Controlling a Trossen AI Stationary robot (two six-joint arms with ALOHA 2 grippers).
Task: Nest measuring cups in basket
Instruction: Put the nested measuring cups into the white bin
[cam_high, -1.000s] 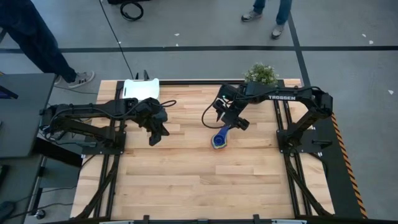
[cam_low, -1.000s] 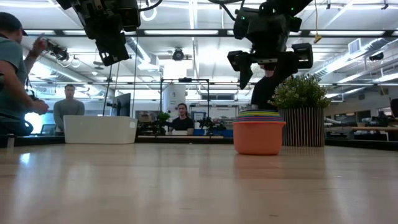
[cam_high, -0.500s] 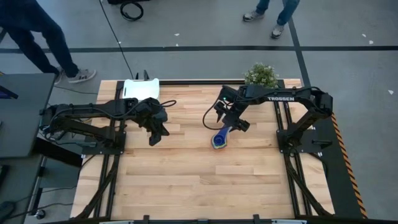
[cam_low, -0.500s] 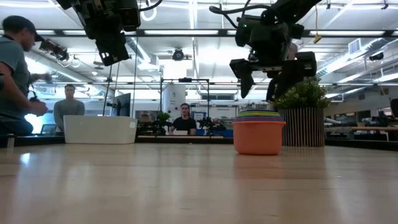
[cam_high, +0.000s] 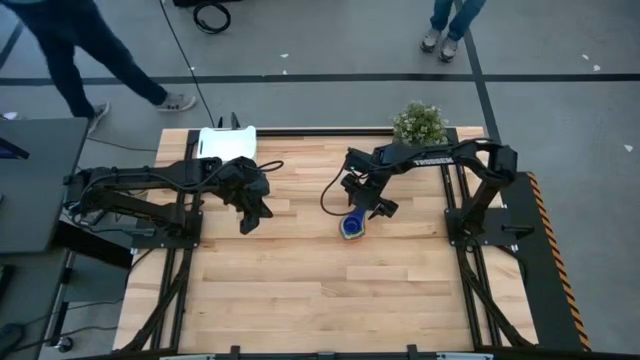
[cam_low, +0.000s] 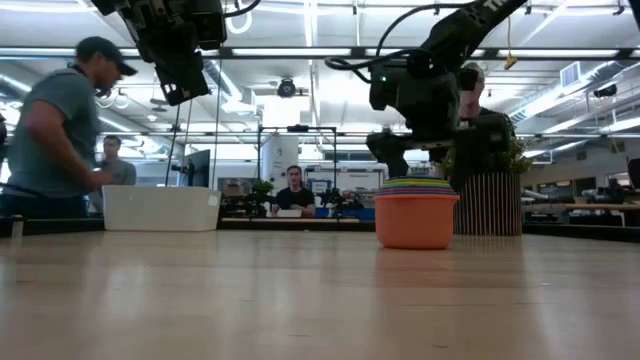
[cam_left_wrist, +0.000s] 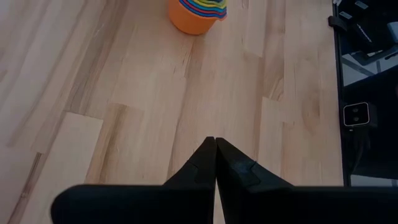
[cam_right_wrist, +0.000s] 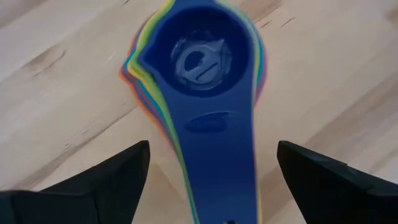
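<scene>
The tabletop (cam_high: 300, 290) spreads wide and mostly bare beneath me. At its far edge on my left side sits the white basket (cam_high: 226, 142), and at the far edge on my right stands the potted plant (cam_high: 419, 122). The basket holds no cups that I can see.

My right arm hangs over the stack of measuring cups (cam_high: 352, 227), which stands on the tabletop well apart from the basket. The right jaws (cam_right_wrist: 205, 171) are spread wide, one finger on each side of the dark blue handle (cam_right_wrist: 217, 162), touching nothing. The cups are already nested, orange outermost and dark blue innermost, so what remains, I judge, is carrying the whole stack across.

The relation that matters: the stack lies directly below my right jaws, its handles fanned together along one line that runs between my fingers. Closing across that line should catch them. My right arm is by far the nearer one.

My left jaws (cam_left_wrist: 215, 155) are pressed together, empty, hovering between basket and stack. I reckon that arm could crowd the path to the basket.
</scene>
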